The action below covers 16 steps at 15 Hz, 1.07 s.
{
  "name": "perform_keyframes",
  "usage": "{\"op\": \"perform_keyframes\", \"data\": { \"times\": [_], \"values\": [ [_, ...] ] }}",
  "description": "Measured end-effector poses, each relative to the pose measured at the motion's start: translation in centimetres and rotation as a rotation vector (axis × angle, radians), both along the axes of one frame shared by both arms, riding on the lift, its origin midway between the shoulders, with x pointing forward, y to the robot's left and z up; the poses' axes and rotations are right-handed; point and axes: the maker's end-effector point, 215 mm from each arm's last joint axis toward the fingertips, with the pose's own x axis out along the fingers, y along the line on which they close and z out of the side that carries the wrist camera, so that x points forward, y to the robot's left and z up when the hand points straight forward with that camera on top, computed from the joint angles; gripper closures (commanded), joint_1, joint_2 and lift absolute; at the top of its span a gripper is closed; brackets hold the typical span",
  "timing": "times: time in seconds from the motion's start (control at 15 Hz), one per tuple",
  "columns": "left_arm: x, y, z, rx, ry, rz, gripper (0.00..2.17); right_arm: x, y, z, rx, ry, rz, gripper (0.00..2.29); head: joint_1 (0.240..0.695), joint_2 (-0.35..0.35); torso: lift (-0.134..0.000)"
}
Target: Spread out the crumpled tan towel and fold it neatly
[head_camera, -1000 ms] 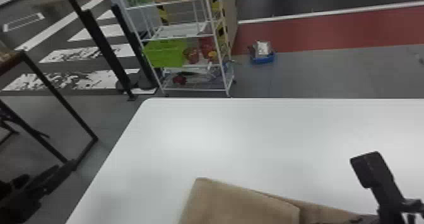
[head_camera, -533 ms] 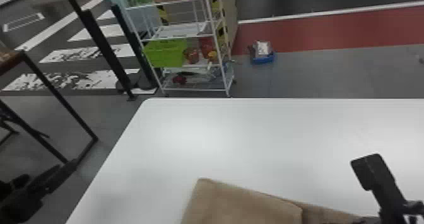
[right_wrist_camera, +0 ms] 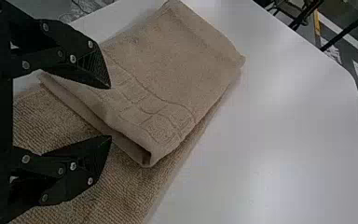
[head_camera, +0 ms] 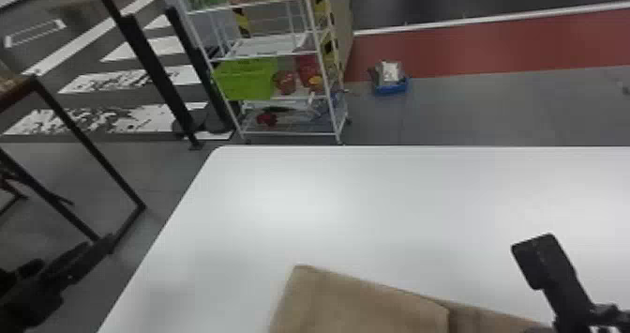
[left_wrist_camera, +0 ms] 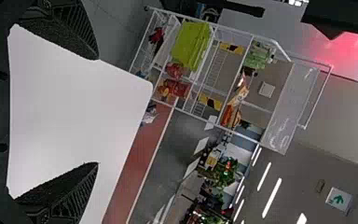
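The right gripper (head_camera: 539, 293) holds its fingers (right_wrist_camera: 91, 70) partly open over the folded tan towel (head_camera: 361, 304), at the near side of the white counter (head_camera: 375, 205); contact cannot be told. Its arm enters from the right. The left gripper (head_camera: 96, 248), near left, has widely spread fingers. The towel's top layer carries a band of squares above ribbed terry.
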Motion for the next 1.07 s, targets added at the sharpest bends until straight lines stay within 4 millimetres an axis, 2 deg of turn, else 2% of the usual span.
{"op": "perform_keyframes", "data": {
  "times": [0.33, 0.87, 1.0, 1.07],
  "values": [
    [0.0, 0.4, -0.1, 0.002, 0.004, 0.006, 0.08, 0.2, 0.1, 0.2, -0.013, -0.016, 0.025, 0.60, 0.695, 0.350, -0.122],
    [0.2, 0.7, -0.3, 0.007, 0.011, 0.015, 0.08, 0.2, 0.4, -1.3, -0.056, 0.002, 0.074, 0.61, 0.695, 0.350, -0.122],
    [0.2, 0.8, -0.4, 0.006, 0.013, 0.019, 0.08, 0.5, 0.4, -1.4, -0.062, 0.001, 0.077, 0.76, 0.695, 0.350, -0.122],
    [0.2, 0.8, -0.4, 0.004, 0.014, 0.020, 0.08, 0.7, 0.5, -1.3, -0.062, -0.002, 0.079, 0.76, 0.695, 0.350, -0.122]
  ]
}}
